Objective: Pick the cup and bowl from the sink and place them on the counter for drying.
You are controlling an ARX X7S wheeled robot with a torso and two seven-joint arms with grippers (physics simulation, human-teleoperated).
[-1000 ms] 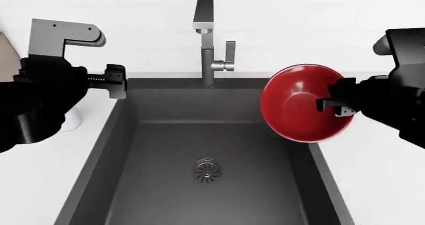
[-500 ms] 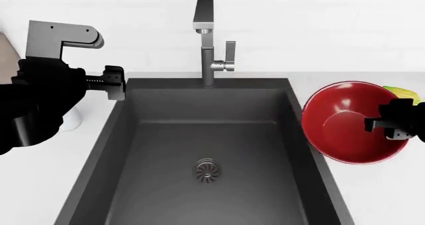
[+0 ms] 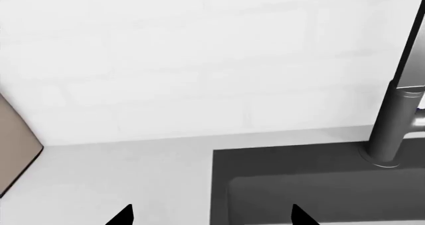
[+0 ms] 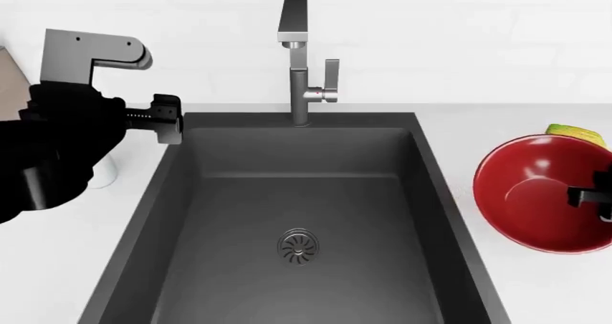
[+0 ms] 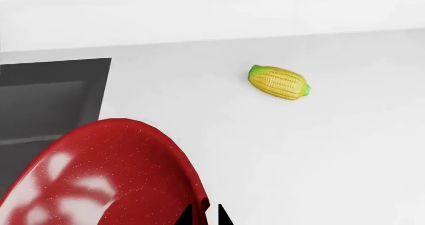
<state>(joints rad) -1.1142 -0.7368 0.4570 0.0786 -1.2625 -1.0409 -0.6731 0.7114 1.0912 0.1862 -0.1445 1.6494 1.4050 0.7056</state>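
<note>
The red bowl [image 4: 535, 195] hangs over the white counter [image 4: 535, 288] right of the sink [image 4: 297, 195], tilted. My right gripper [image 4: 585, 196] is shut on its rim. In the right wrist view the bowl [image 5: 99, 175] fills the lower left and the gripper [image 5: 206, 216] pinches its edge. My left gripper [image 4: 165, 117] is open and empty above the sink's back left corner; in the left wrist view it [image 3: 211, 217] has its tips spread wide. A small white cup [image 4: 103, 168] stands on the left counter, largely hidden behind my left arm.
A yellow-green corn cob [image 4: 574, 132] lies on the counter just behind the bowl and shows in the right wrist view [image 5: 279, 82]. The steel faucet [image 4: 301, 66] stands at the sink's back edge. A brown board [image 3: 13, 145] leans at the far left.
My right gripper has carried the bowl rightward, from above the sink's right edge to over the counter. The left arm has hardly moved.
</note>
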